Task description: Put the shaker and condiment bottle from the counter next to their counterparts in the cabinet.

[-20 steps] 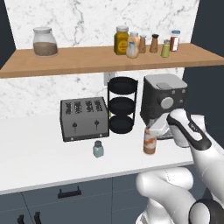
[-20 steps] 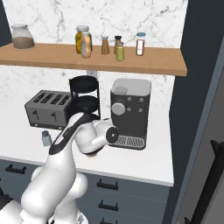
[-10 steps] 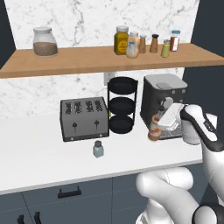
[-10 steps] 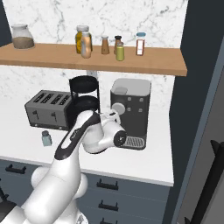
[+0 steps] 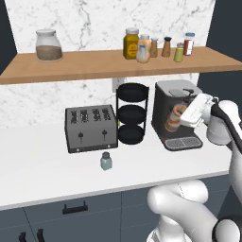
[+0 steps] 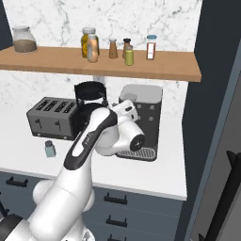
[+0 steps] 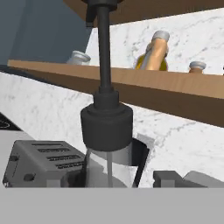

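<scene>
While clamped in the gripper (image 5: 182, 115), the condiment bottle (image 5: 173, 118) hangs clear of the counter (image 5: 42, 165), below the cabinet (image 5: 94, 64) edge.

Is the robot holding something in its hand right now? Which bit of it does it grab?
Yes. The gripper holds the condiment bottle, lifted off the counter in front of the coffee machine. The jaws close around its body, below the dark cap.
</scene>
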